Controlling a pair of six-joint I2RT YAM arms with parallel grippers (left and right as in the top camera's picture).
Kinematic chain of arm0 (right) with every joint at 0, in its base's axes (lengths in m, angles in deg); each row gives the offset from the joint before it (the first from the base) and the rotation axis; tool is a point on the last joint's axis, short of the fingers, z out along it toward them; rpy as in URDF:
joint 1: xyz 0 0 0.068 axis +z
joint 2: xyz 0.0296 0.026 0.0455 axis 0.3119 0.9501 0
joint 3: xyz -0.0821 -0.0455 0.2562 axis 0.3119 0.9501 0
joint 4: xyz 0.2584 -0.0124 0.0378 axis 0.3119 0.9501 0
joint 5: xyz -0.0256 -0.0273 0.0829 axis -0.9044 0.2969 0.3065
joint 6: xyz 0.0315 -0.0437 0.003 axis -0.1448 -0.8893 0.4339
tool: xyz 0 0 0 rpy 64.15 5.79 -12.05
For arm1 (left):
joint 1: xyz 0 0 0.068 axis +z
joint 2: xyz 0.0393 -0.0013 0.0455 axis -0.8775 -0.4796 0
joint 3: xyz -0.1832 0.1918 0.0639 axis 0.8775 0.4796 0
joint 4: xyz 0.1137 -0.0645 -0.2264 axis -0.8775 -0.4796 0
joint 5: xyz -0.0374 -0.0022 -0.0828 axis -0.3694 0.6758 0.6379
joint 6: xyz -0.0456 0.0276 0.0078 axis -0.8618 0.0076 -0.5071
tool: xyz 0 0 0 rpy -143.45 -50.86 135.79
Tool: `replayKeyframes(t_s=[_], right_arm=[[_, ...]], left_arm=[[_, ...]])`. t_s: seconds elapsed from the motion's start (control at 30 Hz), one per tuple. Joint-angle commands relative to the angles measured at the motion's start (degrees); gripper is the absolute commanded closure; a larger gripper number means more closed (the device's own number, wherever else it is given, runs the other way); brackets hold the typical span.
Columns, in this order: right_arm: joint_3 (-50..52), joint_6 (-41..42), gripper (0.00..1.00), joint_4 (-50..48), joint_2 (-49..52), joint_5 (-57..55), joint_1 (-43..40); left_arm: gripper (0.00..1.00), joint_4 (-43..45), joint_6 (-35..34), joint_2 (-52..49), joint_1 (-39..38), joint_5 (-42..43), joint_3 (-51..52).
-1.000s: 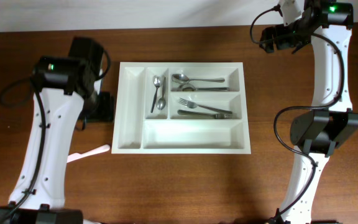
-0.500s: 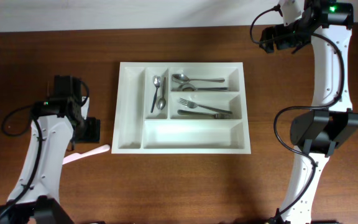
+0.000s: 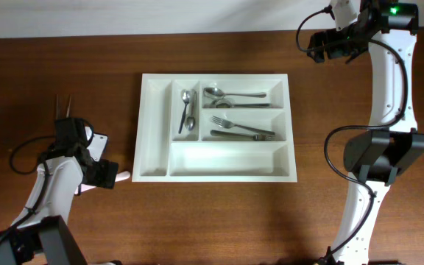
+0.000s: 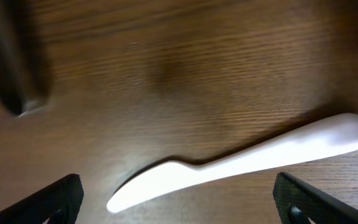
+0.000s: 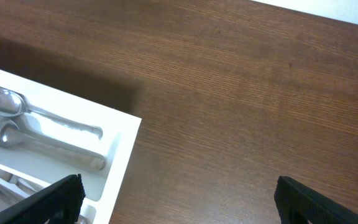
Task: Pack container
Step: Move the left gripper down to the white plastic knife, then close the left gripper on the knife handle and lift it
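Left tool hovering over the stray knife

Slim white plastic knife [image 4: 229,167] lies flat on the brown wooden table [image 3: 219,221], just off the lower-left corner of the large white plastic five-compartment cutlery tray [image 3: 155,129]. Left tool [image 4: 182,202] is spread wide w/ nothing pinched. The knife sits just ahead of it, long axis running roughly finger to finger, so imo it needs a wrist turn before closing. Left arm's folded low & is def the nearer one. Right tool [image 5: 179,199] is also spread & empty, up by the tray's far right corner.
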Motion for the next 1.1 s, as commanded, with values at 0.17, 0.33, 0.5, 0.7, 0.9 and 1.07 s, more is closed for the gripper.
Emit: replayKeyframes(t_s=[0.17, 0.33, 0.5, 0.7, 0.9, 1.07], right_arm=[[-0.81, 0.52, 0.01, 0.00, -1.60, -0.28, -0.11], [-0.81, 0.52, 0.01, 0.00, -1.60, -0.28, -0.11], [-0.81, 0.52, 0.01, 0.00, -1.60, -0.28, -0.11], [-0.81, 0.50, 0.01, 0.00, -1.60, -0.28, -0.11], [-0.81, 0.52, 0.01, 0.00, -1.60, -0.28, -0.11], [-0.81, 0.52, 0.01, 0.00, -1.60, -0.28, -0.11]], left_arm=[[0.01, 2.51, 12.81, -6.54, 0.37, 8.11, 1.01], [0.04, 4.85, 13.53, -10.60, 0.37, 7.91, 1.01], [0.05, 9.14, 13.51, -13.81, 0.37, 7.91, 1.01], [0.09, 12.87, 13.44, -14.36, 0.37, 7.93, 1.01], [0.19, 8.74, 6.10, -14.36, 0.33, 7.89, 1.01], [0.36, 2.91, 4.72, -14.34, 0.33, 7.63, 1.01]])
